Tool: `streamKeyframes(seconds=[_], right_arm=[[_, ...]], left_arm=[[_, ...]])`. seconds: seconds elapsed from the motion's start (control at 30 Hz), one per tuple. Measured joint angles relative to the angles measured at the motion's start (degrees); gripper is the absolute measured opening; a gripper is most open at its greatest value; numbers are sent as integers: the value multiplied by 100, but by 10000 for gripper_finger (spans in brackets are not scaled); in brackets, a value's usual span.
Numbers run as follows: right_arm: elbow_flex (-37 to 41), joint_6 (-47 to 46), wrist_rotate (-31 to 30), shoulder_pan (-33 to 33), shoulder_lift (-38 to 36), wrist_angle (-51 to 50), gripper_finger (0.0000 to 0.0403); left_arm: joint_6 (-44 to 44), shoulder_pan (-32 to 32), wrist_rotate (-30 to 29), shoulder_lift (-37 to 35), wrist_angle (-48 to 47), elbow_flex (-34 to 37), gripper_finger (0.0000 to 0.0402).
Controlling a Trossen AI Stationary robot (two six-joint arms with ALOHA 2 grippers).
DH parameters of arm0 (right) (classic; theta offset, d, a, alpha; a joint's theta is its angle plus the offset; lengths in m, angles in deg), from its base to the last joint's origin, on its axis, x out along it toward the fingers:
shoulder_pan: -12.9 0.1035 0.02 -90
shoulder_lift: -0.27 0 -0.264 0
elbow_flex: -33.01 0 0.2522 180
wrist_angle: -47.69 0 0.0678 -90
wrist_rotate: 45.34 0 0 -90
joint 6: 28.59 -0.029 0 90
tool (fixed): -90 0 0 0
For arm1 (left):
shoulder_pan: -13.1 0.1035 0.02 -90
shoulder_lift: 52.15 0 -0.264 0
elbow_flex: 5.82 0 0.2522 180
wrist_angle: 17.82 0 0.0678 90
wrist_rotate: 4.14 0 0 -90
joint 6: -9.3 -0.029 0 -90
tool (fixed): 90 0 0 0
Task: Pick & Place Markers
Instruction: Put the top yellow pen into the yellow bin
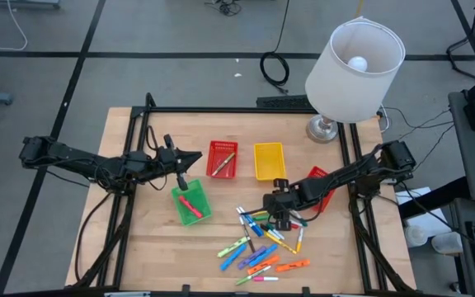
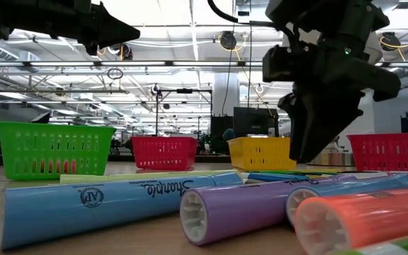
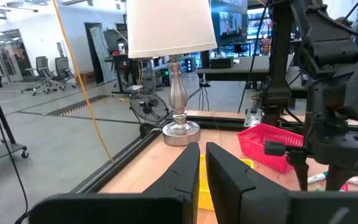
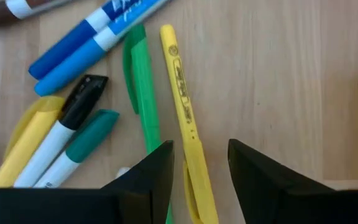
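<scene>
Right wrist view: the right gripper [image 4: 197, 165] hangs low over the wooden table [image 1: 138, 247], its fingers parted on either side of a yellow marker [image 4: 185, 118] lying flat, with a green marker [image 4: 143, 93] just beside it. The remaining markers [image 1: 262, 243] lie scattered near the table's front edge. The left gripper [image 1: 195, 157], fingers nearly together and empty, hovers above the green basket [image 1: 190, 204].

Roughly twenty markers [image 1: 264, 247], four baskets [image 1: 269, 160]

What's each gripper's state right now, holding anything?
Left gripper: shut, empty, raised near the green basket.
Right gripper: open, straddling a yellow marker in the pile, not yet gripped.
</scene>
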Motion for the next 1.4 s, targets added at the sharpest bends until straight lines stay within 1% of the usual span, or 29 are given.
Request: streamKeyframes(seconds=[0.13, 0.47, 0.63, 0.93, 1.07, 1.3, 1.33, 1.4], right_arm=[[188, -17, 2, 0, 0, 204, 141], [349, -62, 4, 0, 0, 248, 141], [594, -62, 4, 0, -6, 738, 141], [624, -51, 6, -2, 7, 806, 139], [619, -10, 14, -2, 74, 839, 114], [619, 27, 2, -47, 42, 859, 25], [619, 80, 2, -56, 33, 861, 17], [619, 180, -17, -88, 37, 863, 16]], left_arm=[[-1, 0, 0, 2, 1, 0, 37], [-2, 0, 0, 1, 0, 0, 37], [-2, 0, 0, 2, 0, 0, 37], [-52, 0, -2, 2, 0, 0, 37], [-57, 0, -1, 1, 0, 0, 37], [-52, 0, 0, 2, -9, 0, 37], [-50, 0, -2, 2, -20, 0, 37], [-50, 0, 0, 2, -28, 0, 37]])
